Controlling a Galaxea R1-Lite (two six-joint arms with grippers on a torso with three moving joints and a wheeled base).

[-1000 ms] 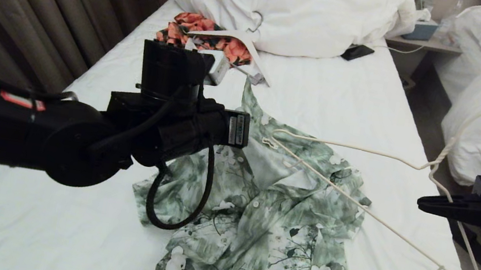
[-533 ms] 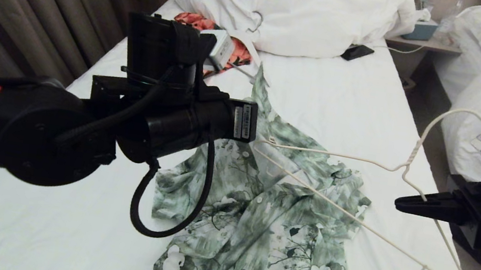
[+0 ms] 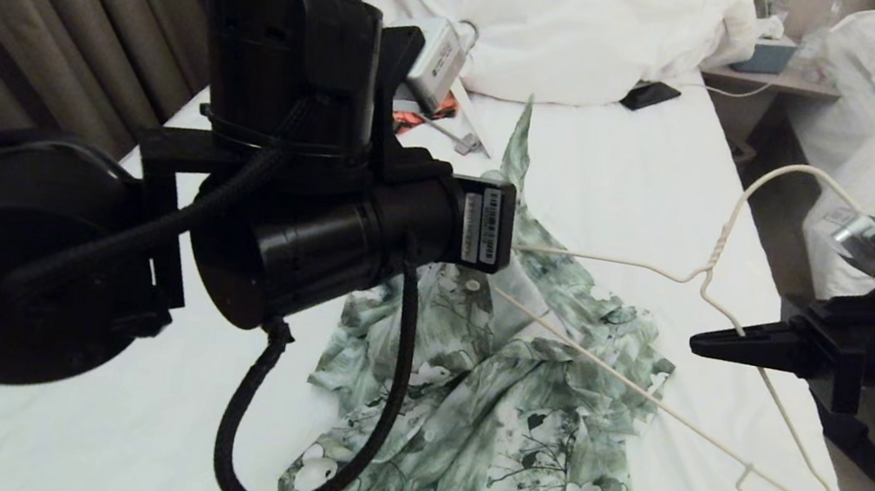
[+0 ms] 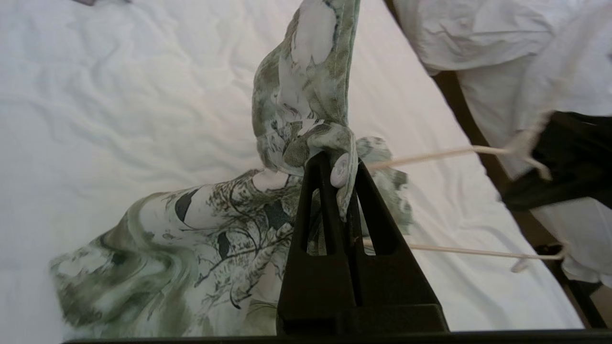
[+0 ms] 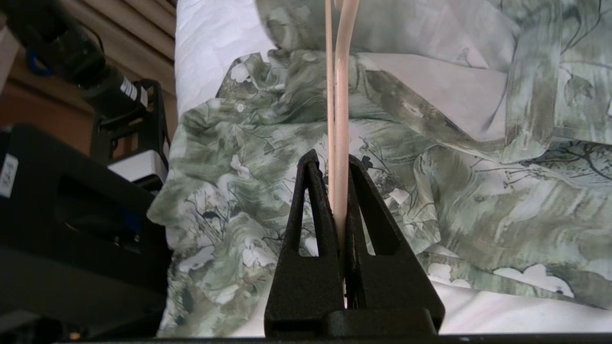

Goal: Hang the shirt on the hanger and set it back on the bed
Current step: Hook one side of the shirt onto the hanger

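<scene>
Two arms work over the bed, read from left to right. At nine o'clock, the left gripper is pressed together on a buttoned edge of the shirt, lifting that edge into a peak while the rest of the green leafy cloth lies crumpled on the white sheet toward six o'clock. At centre, one end of the cream hanger reaches into the raised cloth; its bars cross the shirt toward four o'clock, clear of the sheet. At three o'clock, the right gripper pinches the hanger's wire just below the twisted neck, hook arching up. Pillows lie at twelve o'clock.
</scene>
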